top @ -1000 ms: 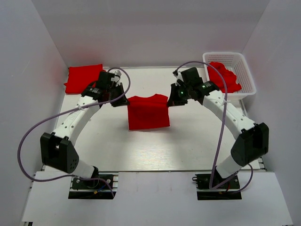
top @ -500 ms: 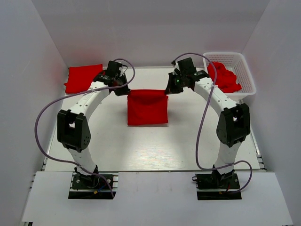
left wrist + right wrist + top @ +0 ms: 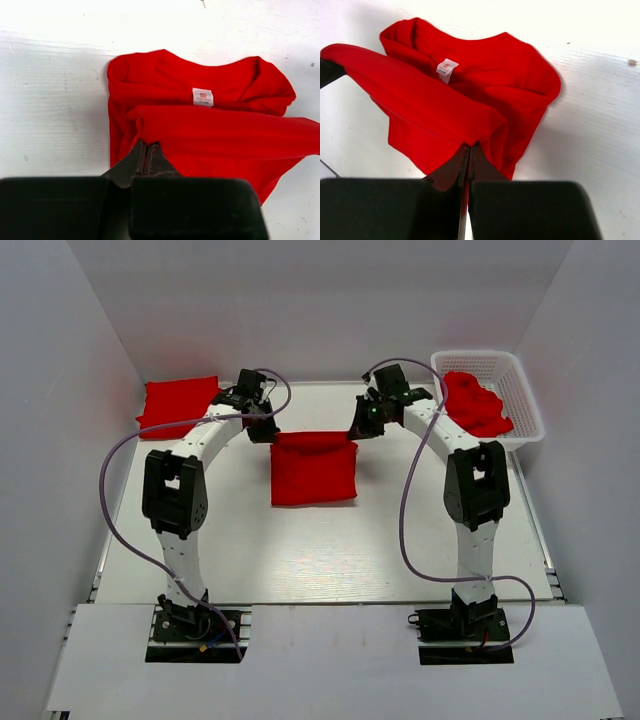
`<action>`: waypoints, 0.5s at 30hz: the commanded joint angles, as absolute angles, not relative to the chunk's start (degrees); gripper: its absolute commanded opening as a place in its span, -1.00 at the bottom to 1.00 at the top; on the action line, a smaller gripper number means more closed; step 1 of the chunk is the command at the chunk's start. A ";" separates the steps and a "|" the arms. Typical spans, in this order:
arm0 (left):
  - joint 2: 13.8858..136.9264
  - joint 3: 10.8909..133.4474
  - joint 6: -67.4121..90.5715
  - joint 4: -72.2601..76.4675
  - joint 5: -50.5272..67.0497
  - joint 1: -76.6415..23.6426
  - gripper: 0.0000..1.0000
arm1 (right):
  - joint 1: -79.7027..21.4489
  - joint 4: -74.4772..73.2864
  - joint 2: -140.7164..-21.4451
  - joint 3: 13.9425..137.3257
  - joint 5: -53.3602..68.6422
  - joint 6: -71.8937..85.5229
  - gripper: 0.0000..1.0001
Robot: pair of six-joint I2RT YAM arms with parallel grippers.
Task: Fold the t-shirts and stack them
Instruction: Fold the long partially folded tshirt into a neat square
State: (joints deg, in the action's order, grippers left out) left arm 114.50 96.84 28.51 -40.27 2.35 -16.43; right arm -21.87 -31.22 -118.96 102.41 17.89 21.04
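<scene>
My left pincer [image 3: 146,147] is clamped on one corner of the shirt's [image 3: 313,468] doubled-over edge. My right pincer [image 3: 470,147] is pinched tight on the other corner, so that edge hangs stretched between them, just above the rest of the cloth. The shirt lies in the middle of the counter [image 3: 300,550], toward the far side, with its white label [image 3: 203,96] showing beneath the raised flap.

This cloth is light and limp. It sags between my two grips, holds no shape of its own, and I judge it would bunch and wrinkle if dragged. It won't break, though a thin pinch could slip free. Corners and folded edges seem the best places to hold, with both sides kept level.

A folded shirt [image 3: 178,405] lies at the far left corner, well apart, and I take that to be the stack. More shirts [image 3: 475,405] are heaped in the white basket [image 3: 478,355] at the far right.
</scene>
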 commanded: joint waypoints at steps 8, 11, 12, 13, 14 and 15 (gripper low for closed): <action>117.25 100.28 27.51 -40.25 -0.44 -13.71 -1.00 | -19.78 -29.53 -125.33 107.57 19.25 22.15 -1.00; 117.77 100.81 27.51 -37.37 0.18 -13.71 0.94 | -19.16 -27.26 -126.91 109.07 20.04 22.41 -0.53; 117.77 100.81 26.90 -36.74 -0.61 -13.10 1.00 | -18.55 -25.85 -128.13 109.77 20.56 22.24 0.00; 117.77 101.77 26.37 -36.04 -0.62 -13.10 1.00 | -18.37 -25.40 -128.67 113.86 20.57 22.32 0.55; 117.25 102.73 26.37 -35.43 -1.57 -12.49 1.00 | -18.28 -25.14 -129.80 115.65 20.57 22.93 0.81; 117.25 104.14 25.85 -36.03 -2.19 -12.48 1.00 | -17.59 -25.57 -130.86 117.67 21.18 23.29 0.81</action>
State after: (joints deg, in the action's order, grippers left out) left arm 119.61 99.70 27.35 -38.59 0.80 -13.85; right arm -19.55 -29.32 -129.91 111.26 20.38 22.74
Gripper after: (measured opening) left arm 0.989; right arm 0.881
